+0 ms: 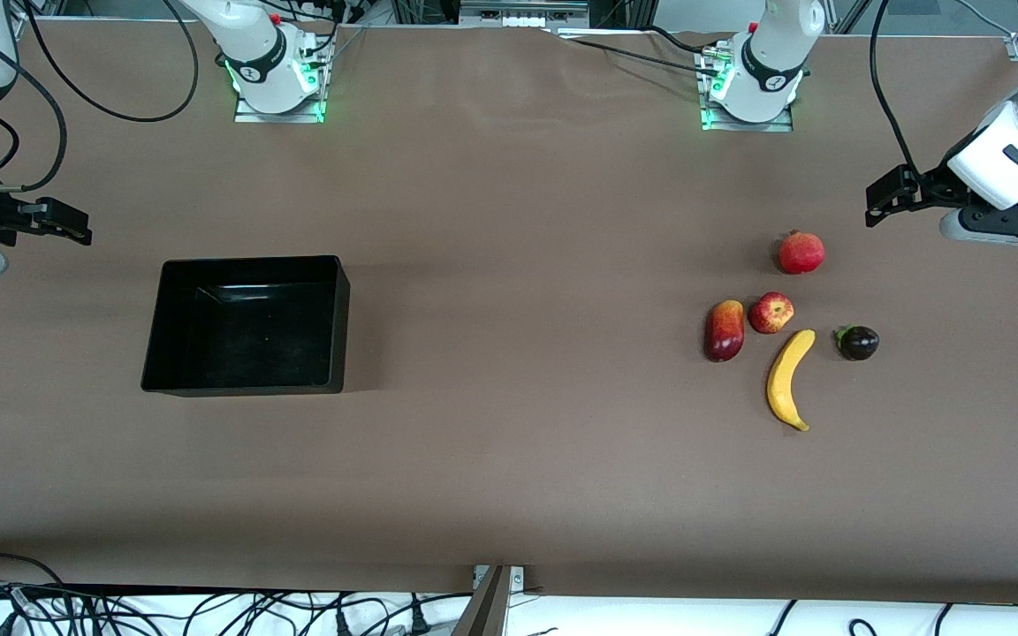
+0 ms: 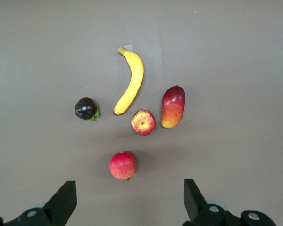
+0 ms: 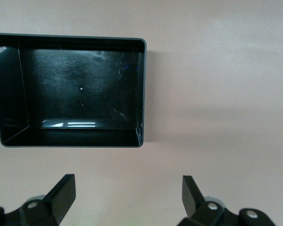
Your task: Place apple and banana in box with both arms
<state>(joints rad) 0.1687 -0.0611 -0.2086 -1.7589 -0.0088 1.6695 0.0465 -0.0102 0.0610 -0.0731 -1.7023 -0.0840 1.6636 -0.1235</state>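
The apple (image 1: 771, 313) lies toward the left arm's end of the table, just farther from the front camera than the yellow banana (image 1: 789, 380). Both also show in the left wrist view, the apple (image 2: 143, 122) and the banana (image 2: 131, 82). The black box (image 1: 244, 385) stands empty toward the right arm's end and shows in the right wrist view (image 3: 142, 89). My left gripper (image 2: 130, 200) is open and empty, high over bare table beside the fruit. My right gripper (image 3: 128, 197) is open and empty, high over bare table beside the box.
A round red fruit with a crown tip (image 1: 801, 253) lies farther from the front camera than the apple. A red-orange mango (image 1: 725, 330) lies beside the apple. A small dark fruit (image 1: 858, 343) lies beside the banana. The brown table (image 1: 509, 353) spreads wide between fruit and box.
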